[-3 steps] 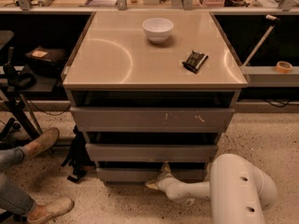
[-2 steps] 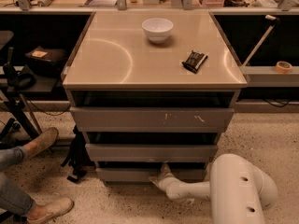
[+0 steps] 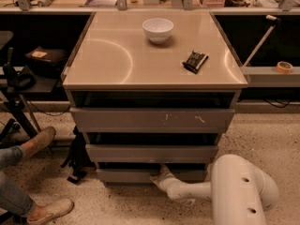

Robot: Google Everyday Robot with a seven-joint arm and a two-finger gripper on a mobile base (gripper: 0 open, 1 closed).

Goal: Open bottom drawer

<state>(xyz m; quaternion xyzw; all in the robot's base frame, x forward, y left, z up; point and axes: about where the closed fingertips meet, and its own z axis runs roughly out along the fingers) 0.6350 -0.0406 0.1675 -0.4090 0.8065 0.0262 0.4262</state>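
The bottom drawer (image 3: pixel 126 175) is the slim grey-brown front at the foot of the cabinet, just above the floor. My gripper (image 3: pixel 161 172) sits at the middle of that front, at its top edge, under the mid-sized drawer (image 3: pixel 150 153). The white arm (image 3: pixel 239 193) reaches in from the lower right along the floor. The top drawer (image 3: pixel 152 119) is the tallest front, with pale scratch marks. The bottom drawer front sits a little behind the drawers above it.
A white bowl (image 3: pixel 157 29) and a small black packet (image 3: pixel 195 61) lie on the cabinet top (image 3: pixel 112 60). A person's shoes (image 3: pixel 40 142) and leg are on the floor at the left. A black bag (image 3: pixel 75 156) leans by the cabinet's left side. A tape roll (image 3: pixel 283 67) sits on a shelf at the right.
The gripper has stayed at the top edge of the bottom drawer front. The drawers have not visibly moved.
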